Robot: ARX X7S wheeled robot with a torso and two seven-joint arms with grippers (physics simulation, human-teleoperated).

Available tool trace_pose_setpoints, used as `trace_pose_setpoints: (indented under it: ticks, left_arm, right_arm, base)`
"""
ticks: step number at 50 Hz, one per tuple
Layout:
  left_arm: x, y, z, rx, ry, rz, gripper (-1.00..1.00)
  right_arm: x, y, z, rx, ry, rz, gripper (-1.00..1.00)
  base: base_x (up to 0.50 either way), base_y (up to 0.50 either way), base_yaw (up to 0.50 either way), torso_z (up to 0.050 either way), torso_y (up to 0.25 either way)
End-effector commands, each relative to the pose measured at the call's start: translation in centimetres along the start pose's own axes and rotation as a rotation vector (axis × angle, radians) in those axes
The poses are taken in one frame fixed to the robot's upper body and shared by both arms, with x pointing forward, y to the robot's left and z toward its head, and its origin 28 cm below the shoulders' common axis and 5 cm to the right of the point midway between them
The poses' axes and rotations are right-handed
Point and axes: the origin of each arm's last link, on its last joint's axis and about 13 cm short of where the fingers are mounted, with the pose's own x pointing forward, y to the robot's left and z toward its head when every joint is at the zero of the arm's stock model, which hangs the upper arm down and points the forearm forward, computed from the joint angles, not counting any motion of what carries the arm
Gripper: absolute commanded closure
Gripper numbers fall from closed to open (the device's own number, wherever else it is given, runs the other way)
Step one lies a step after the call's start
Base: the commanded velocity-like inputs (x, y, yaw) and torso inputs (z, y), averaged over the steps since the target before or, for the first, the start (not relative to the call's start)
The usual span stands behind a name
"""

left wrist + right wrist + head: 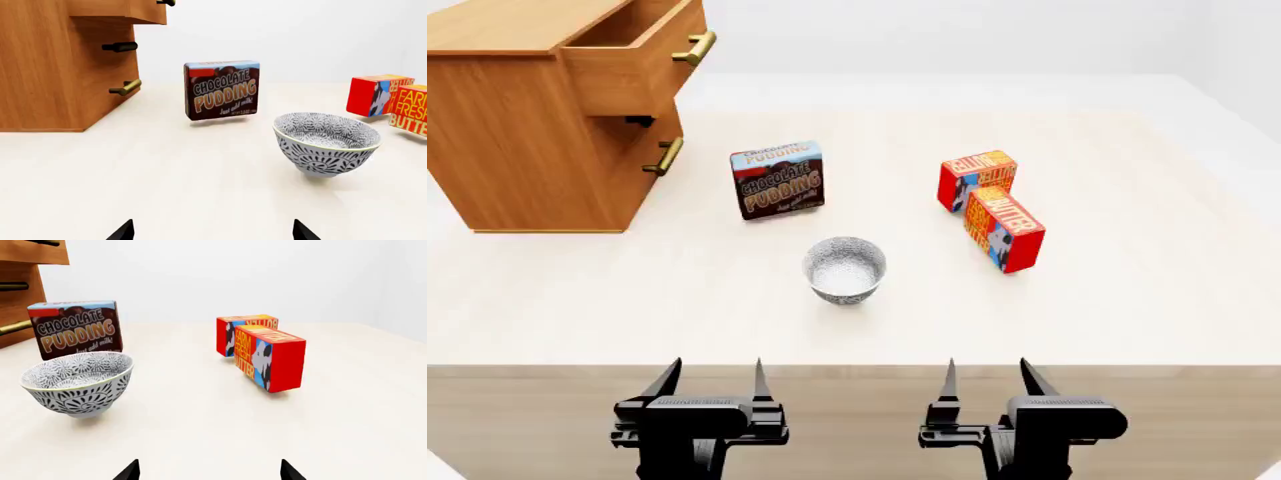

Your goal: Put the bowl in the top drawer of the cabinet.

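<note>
The bowl [845, 268] [326, 142] [79, 381], small, round and patterned grey-white, stands upright on the pale table near its front middle. The wooden cabinet [527, 130] [53, 70] sits at the back left; its top drawer [641, 50] is pulled out, brass bar handle facing right. My left gripper [711, 385] [212, 231] hangs open at the table's front edge, left of the bowl and short of it. My right gripper [986, 382] [208, 471] is open too, right of the bowl. Neither holds anything.
A chocolate pudding box [777, 179] [221, 90] stands behind the bowl. Two red butter boxes [993, 208] [260, 352] lie to the bowl's right. The lower drawer's brass handle [667, 157] sticks out below the pulled-out one.
</note>
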Motion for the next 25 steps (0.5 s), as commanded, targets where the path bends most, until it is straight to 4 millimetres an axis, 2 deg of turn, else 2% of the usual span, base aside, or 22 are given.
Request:
trace_pose_setpoints:
  ticks: [1,7,13,18,25]
  left_arm:
    - [0.0,0.0,0.1,0.001,0.0,-0.002,-1.0]
    - [0.3,0.1,0.0,0.025,0.042,0.012,-1.0]
    - [0.1,0.3,0.5,-0.032,0.021,-0.051,-1.0]
    - [1.0,0.8,2.0,-0.037,0.006,-0.092,-1.0]
    - [3.1,1.4,5.3,-0.021,0.017,-0.187,-1.0]
  right_arm:
    - [-0.2,-0.1,0.0,-0.008,-0.001,-0.013,-1.0]
    - [-0.8,-0.3,0.3,-0.043,-0.035,-0.042,-1.0]
    - [-2.0,-0.8,0.2,-0.047,-0.037,-0.045,-1.0]
    - [-2.3,-1.6,0.9,-0.135,-0.006,-0.082,-1.0]
    - [-1.4,-3.2,4.0,-0.138,0.052,-0.078,-1.0]
  base:
    - [0.0,0.0,0.0,0.0,0.0]
    - [0.0,0.0,0.0,0.0,0.0]
    - [0.0,0.0,0.0,0.003,0.0]
    - [0.0,0.0,0.0,0.05,0.0]
    - [0.0,0.0,0.0,0.05,0.0]
